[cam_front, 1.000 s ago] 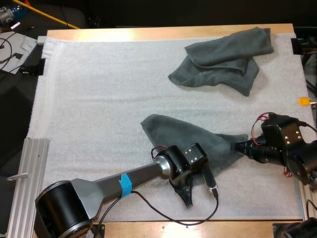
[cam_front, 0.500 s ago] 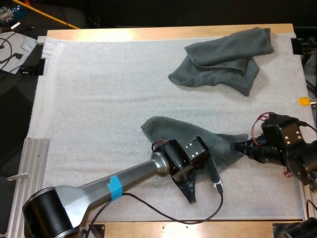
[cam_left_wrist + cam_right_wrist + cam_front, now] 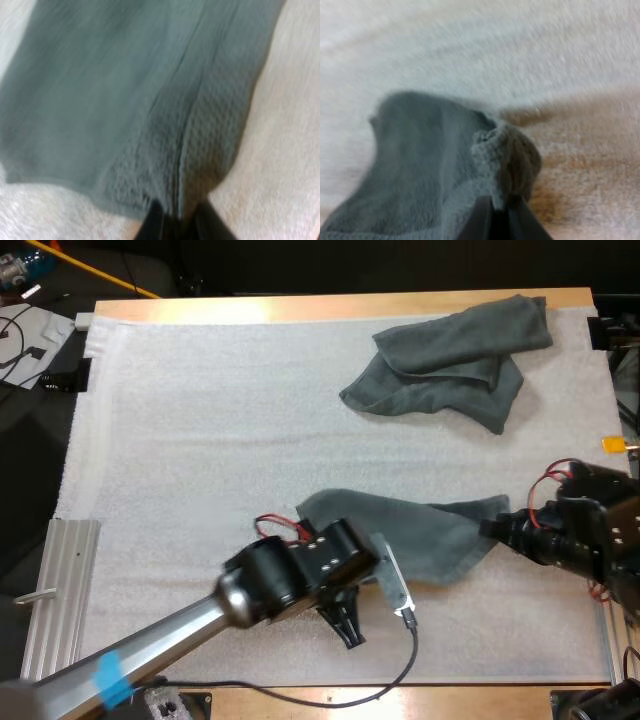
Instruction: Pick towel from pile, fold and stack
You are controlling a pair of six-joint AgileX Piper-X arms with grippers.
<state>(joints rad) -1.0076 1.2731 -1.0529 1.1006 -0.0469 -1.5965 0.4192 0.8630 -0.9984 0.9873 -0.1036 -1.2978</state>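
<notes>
The wooden worktop [image 3: 300, 306] carries a white mat [image 3: 200, 420]. A crumpled dark grey-green cloth towel [image 3: 450, 360] lies far right. Nearer, a flatter grey-green towel [image 3: 430, 540] stretches between the left tool [image 3: 177, 226], clamped on its fold, and the right tool [image 3: 501, 212], pinching its corner.

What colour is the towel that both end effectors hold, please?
Dark grey-green towel, clearest in the left wrist view.

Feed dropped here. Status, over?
Left pincer and right pincer both shut on near towel. Crumpled towel far right, clear of them. Nothing in the way.
</notes>
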